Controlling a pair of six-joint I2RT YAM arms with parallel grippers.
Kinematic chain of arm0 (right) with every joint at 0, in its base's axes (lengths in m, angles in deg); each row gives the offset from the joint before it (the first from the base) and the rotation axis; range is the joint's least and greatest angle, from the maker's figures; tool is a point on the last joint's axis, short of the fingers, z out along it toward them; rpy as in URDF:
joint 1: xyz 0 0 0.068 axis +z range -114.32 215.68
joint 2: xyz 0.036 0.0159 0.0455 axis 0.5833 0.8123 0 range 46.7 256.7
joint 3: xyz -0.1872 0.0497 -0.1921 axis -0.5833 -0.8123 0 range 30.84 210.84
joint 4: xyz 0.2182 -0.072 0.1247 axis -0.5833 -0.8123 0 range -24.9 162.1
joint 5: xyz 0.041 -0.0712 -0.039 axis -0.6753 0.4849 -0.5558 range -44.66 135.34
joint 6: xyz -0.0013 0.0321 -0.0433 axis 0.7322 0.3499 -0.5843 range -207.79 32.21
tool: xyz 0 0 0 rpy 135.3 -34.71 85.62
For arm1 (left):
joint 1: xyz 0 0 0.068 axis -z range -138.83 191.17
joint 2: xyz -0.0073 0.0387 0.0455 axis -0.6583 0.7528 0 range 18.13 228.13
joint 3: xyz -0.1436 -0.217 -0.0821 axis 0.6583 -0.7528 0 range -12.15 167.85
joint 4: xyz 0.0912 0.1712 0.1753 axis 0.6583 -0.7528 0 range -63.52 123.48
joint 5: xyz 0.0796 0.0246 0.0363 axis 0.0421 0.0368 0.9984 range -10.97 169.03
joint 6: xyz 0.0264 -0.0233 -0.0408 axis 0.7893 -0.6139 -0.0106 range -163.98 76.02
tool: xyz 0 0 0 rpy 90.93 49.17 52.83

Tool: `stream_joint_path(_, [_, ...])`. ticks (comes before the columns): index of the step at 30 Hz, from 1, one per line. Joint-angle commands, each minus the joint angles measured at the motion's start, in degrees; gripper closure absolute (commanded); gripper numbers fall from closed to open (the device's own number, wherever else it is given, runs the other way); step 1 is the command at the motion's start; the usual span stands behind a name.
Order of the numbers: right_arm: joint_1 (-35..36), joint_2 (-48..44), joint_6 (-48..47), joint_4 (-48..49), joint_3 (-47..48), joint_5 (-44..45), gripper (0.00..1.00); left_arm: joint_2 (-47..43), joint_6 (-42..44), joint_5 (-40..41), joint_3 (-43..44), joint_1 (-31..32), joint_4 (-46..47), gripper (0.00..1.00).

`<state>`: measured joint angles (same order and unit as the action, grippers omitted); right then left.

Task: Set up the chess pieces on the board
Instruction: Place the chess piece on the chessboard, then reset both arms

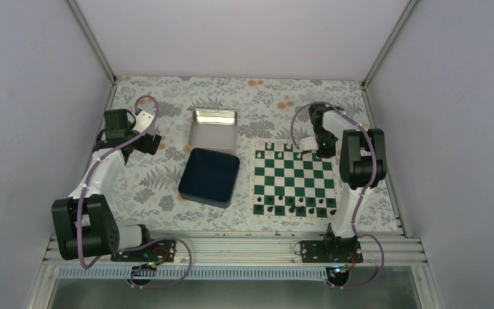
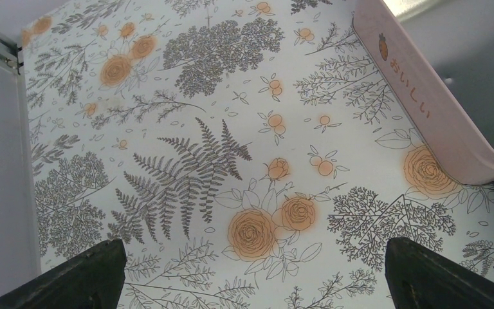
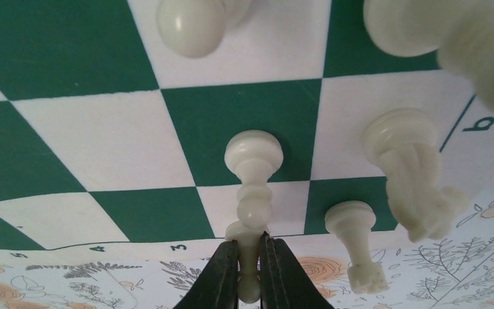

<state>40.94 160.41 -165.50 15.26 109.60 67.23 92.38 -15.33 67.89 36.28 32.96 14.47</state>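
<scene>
While the left gripper [image 2: 255, 248] is spread wide above the flower-printed tablecloth [image 2: 199, 148], the right gripper [image 3: 249, 273] is pinched on the head of a slender white plastic chess piece [image 3: 253, 187]. Its base is seen over a white square at the far edge of the flat green-and-white chessboard [image 3: 103, 135].

Soft, even white light fills the enclosure, and shadows are faint. The metal tin [image 1: 213, 132] shows a pale sheen. In the right wrist view the nearest chess pieces [image 3: 418, 26] blur at the top edge, while the board [image 3: 231, 106] stays sharp.
</scene>
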Motion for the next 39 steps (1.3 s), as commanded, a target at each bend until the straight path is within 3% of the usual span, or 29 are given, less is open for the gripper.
stream_joint_path(1, [-0.7,1.3,0.5,-0.2,0.6,0.3,0.92,-0.1,-0.7,-0.3,1.4,-0.3,-0.6,0.01])
stream_joint_path(19, [-1.0,0.4,0.3,0.9,0.3,0.0,0.8,-0.4,-0.7,-0.2,1.4,-0.3,-0.8,0.01])
stream_joint_path(31, [-1.0,-9.7,5.4,-10.4,5.2,-6.2,0.71,-1.5,0.3,-3.3,1.6,-0.3,-1.0,0.0])
stream_joint_path(32, [-1.0,-10.3,7.1,-11.6,7.6,-7.6,0.65,-1.5,0.3,-3.3,1.6,-0.3,-1.1,0.0])
stream_joint_path(33, [-1.0,-10.5,9.2,-12.5,10.2,-8.7,0.53,-1.6,0.2,-3.3,1.7,-0.3,-1.1,0.0])
stream_joint_path(34, [-1.1,-10.7,12.5,-13.1,13.4,-10.1,0.08,-1.6,0.2,-3.4,1.9,-0.3,-1.1,0.0])
stream_joint_path(35, [-1.1,-10.6,14.9,-14.0,16.3,-12.0,0.01,-1.6,0.2,-3.4,1.9,-0.3,-1.0,0.0])
stream_joint_path(39, [-1.2,-11.9,18.2,-16.6,23.0,-23.4,0.0,-1.3,0.2,-3.1,2.0,-0.3,-0.6,0.0])
